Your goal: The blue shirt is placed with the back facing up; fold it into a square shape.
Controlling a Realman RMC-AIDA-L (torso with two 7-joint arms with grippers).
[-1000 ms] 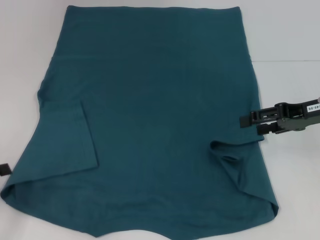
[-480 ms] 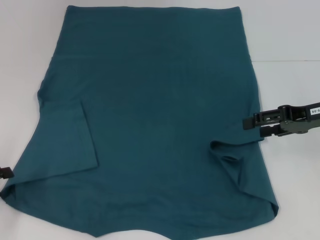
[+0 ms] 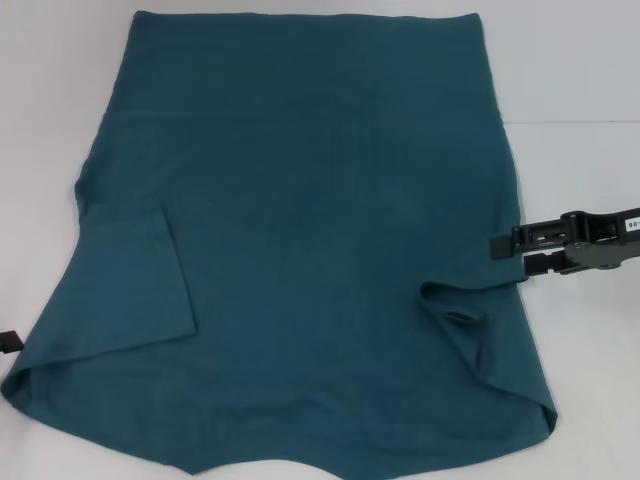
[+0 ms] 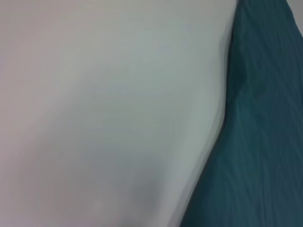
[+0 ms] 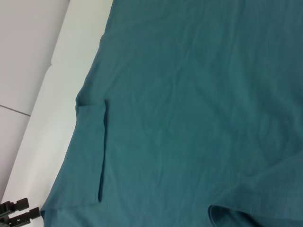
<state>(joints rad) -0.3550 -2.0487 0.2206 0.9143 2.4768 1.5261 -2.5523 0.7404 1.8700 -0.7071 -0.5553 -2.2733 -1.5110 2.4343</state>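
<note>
Lying flat across the white table (image 3: 580,90), the large dark teal-blue fabric shirt (image 3: 300,220) has both short sleeves folded inward. The black right gripper (image 3: 510,255) hovers just beside its right edge, fingers wide open and empty. The left gripper (image 3: 8,340) barely shows near the left hem.

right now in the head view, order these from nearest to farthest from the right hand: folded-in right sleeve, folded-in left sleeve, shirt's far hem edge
1. Folded-in right sleeve, just below and inward of the right hand.
2. Far hem edge, at the table's far side.
3. Folded-in left sleeve, across the blue shirt, by the left hand.
</note>
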